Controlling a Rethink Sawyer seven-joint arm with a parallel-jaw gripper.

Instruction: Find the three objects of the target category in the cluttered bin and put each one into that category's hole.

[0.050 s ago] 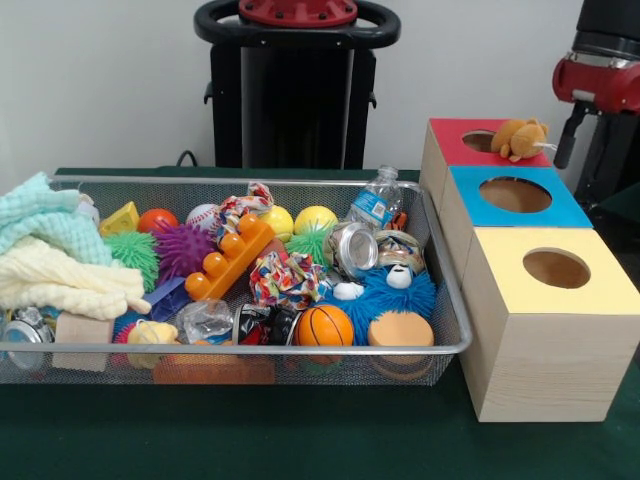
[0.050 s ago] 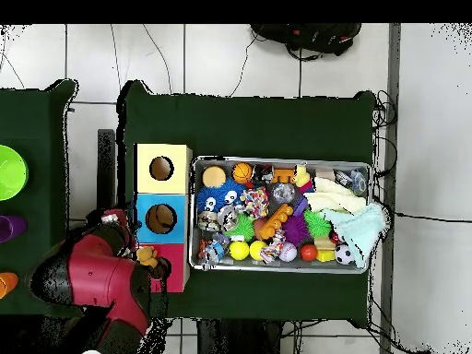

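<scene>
Gripper [image 2: 155, 265]: hung beside the boxes, near the plush toy; it was not closed around the toy, but whether its jaw was open could not be told.
Arm [image 2: 92, 277]: red and black, reached in beside the boxes, on the side away from the bin.
Plush toy [image 1: 519, 138]: small, orange-brown, lay on the rim of the hole in the red-topped box, partly over the opening.
Red-topped box [image 1: 450, 140]: first in a row of three wooden boxes, each with a round hole on top.
Blue-topped box [image 1: 480, 210]: touching the red-topped box.
Yellow-topped box [image 1: 600, 290]: beyond the blue one, farthest from the red-topped box.
Wire mesh bin [image 1: 250, 350]: just beside the row of boxes, full of clutter.
Toy basketball [image 1: 325, 325]: in the bin, well apart from the red-topped box.
Crushed plastic bottle [image 1: 375, 203]: in the bin corner nearest the red-topped box.
Towels [image 1: 55, 260]: piled at the bin end farthest from the red-topped box.
</scene>
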